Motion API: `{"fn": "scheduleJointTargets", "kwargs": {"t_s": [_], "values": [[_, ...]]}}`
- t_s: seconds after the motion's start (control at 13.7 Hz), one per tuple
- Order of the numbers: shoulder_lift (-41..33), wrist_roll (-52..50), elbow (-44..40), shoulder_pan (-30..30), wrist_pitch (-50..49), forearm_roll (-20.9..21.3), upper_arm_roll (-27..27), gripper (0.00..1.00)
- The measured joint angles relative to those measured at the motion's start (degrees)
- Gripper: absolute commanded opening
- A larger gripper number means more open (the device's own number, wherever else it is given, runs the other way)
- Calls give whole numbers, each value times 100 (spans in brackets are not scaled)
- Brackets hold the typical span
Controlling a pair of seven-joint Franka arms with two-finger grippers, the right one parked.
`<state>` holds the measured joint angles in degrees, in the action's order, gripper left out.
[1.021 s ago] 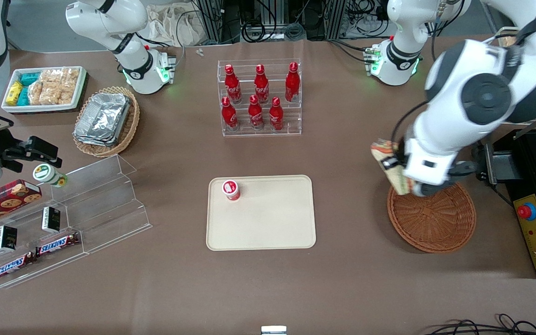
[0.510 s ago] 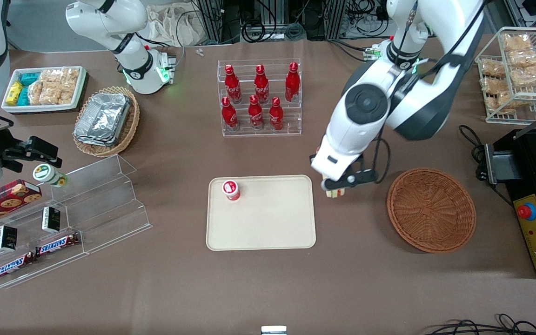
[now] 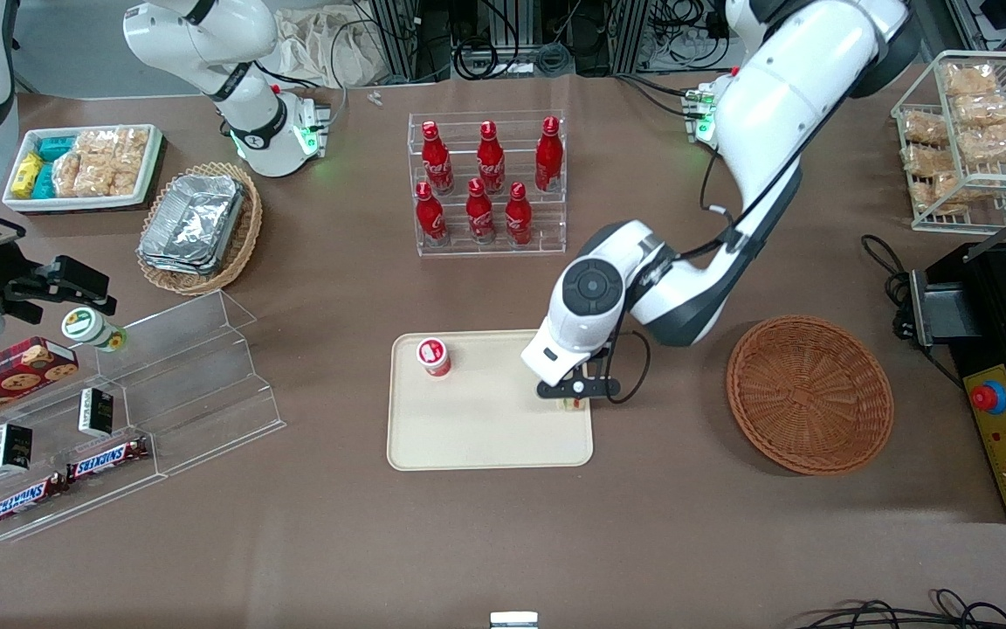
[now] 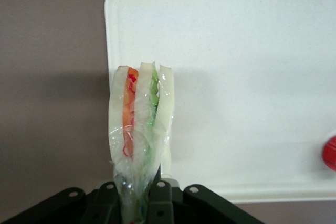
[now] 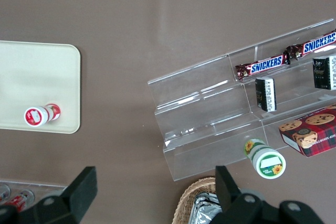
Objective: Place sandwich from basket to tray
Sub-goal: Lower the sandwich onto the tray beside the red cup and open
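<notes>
The gripper (image 3: 575, 395) hangs low over the tray (image 3: 485, 437), at the tray's edge nearest the basket (image 3: 809, 393), with its fingers (image 4: 160, 195) pinched shut on the wrapped end of the sandwich (image 4: 140, 129). The basket sits empty, well apart toward the working arm's end of the surface (image 3: 686, 542). The wrist view shows the sandwich dangling edge-on, its bread and its orange-red and green layers upright, partly over the tray rim and partly over bare surface. The step in hand looks like the set-down, and doing it well probably means carrying the sandwich a little farther inward first, so that all of it clears the rim. Lowering until the free end touches and letting it tip flat before opening should keep it from toppling outward. The small red bottle (image 3: 434, 356) stands well clear.
</notes>
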<state>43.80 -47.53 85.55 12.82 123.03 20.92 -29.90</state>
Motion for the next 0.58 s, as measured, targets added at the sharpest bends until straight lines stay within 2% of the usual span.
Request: {"fn": "scheduleJointTargets", "kwargs": {"t_s": [0.22, 0.29, 0.36, 0.44, 0.58], "values": [[253, 6, -34, -3, 225, 316, 6, 1], [283, 9, -35, -3, 265, 330, 6, 36], [297, 9, -37, -3, 286, 330, 6, 94], [299, 9, -43, -3, 296, 330, 5, 99], [297, -6, -82, -4, 289, 318, 1, 100]]}}
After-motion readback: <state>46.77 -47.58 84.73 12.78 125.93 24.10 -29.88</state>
